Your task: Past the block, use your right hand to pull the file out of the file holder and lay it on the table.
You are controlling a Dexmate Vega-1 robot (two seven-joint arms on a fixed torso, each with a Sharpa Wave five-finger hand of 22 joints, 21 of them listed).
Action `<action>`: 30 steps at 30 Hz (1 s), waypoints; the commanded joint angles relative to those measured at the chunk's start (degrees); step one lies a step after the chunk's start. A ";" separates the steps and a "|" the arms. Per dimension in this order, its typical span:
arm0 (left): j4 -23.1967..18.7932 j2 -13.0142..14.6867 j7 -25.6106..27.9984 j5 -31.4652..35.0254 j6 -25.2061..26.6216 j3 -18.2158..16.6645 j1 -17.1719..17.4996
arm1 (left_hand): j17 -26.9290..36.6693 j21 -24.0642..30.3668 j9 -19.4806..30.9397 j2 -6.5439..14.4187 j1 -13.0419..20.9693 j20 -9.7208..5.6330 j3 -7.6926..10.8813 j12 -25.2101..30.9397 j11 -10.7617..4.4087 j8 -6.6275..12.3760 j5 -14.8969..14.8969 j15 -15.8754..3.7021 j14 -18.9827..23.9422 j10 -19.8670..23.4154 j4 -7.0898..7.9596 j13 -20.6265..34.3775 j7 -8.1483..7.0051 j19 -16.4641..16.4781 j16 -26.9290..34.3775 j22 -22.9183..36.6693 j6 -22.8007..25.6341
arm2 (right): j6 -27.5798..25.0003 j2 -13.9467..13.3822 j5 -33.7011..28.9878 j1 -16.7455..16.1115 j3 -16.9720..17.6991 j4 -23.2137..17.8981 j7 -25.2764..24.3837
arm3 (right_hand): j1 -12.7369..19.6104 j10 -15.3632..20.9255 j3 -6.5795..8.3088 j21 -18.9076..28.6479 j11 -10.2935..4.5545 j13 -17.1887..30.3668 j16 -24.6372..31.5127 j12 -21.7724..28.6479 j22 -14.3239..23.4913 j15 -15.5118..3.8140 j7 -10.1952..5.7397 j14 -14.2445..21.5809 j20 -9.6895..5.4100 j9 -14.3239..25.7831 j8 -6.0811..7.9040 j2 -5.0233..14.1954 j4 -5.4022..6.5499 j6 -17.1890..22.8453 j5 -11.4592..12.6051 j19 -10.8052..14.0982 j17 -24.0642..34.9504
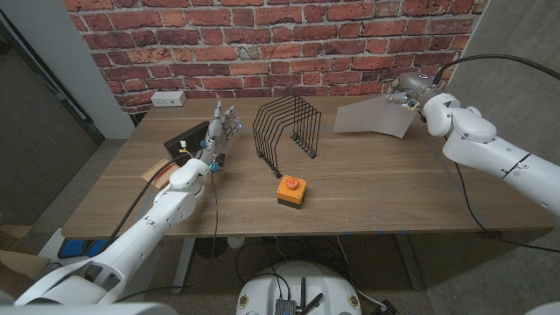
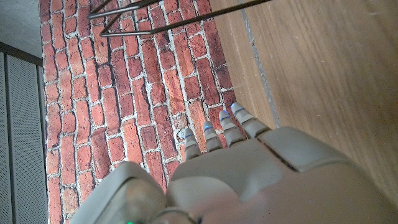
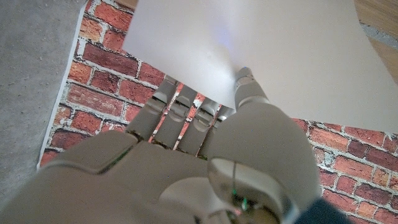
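The file (image 1: 374,118) is a pale grey sheet, held in the air at the back right above the table, clear of the black wire file holder (image 1: 287,129). My right hand (image 1: 409,90) pinches the file's right edge; in the right wrist view the file (image 3: 267,56) spreads beyond the hand's fingers (image 3: 186,115). The holder stands at the table's middle with its slots bare. An orange block (image 1: 291,189) on a black base sits in front of the holder. My left hand (image 1: 221,127) stands with fingers straight and apart, left of the holder, holding nothing.
A black box with wires (image 1: 186,144) lies behind my left hand. A white power strip (image 1: 168,99) sits at the table's back left edge. A brick wall (image 1: 280,39) rises behind the wooden table (image 1: 376,184).
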 commanded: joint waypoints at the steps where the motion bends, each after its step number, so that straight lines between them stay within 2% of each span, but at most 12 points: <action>1: 0.02 -0.06 0.00 0.06 -0.08 0.04 -0.01 | 0.18 0.47 0.18 0.65 -0.22 -0.08 -0.26 0.45 -0.33 0.37 0.11 -0.07 0.49 0.02 0.06 0.19 -0.31 0.47 0.37 0.33 -0.02 | 0.28 1.03 -0.37 -1.18 -0.25 0.93 -0.47 | -0.60 0.03 -0.02 0.20 0.02 0.18 0.01 0.27 0.16 -5.46 -0.17 -0.12 -7.77 0.20 -0.07 -0.12 0.07 0.54 0.09 -0.27 0.03; 17: 0.03 -0.02 -0.05 0.01 -0.04 0.01 -0.03 | 0.18 0.47 0.18 0.66 -0.22 -0.06 -0.28 0.45 -0.28 0.36 0.11 0.00 0.53 0.03 0.06 0.19 -0.31 0.48 0.39 0.33 -0.02 | -1.15 0.36 0.75 -3.77 0.81 -2.12 -0.24 | -0.71 -0.15 0.04 0.16 0.05 0.12 -0.08 0.14 0.14 -5.51 -0.13 -0.25 -7.77 0.17 -0.24 -0.21 -0.04 0.35 0.15 -0.30 -0.03; 30: 0.02 -0.03 -0.03 0.02 -0.06 0.01 -0.01 | 0.18 0.47 0.18 0.66 -0.22 -0.05 -0.30 0.41 -0.47 0.37 0.12 -0.05 0.51 -0.06 0.06 0.19 -0.31 0.47 0.38 0.33 -0.01 | -3.17 -0.92 1.84 -6.54 2.31 -6.84 -0.30 | -0.99 -0.24 -0.01 0.15 0.06 0.19 -0.05 0.15 0.12 -5.47 0.03 -0.24 -7.68 0.15 -0.35 -0.31 -0.01 0.26 0.15 -0.23 -0.01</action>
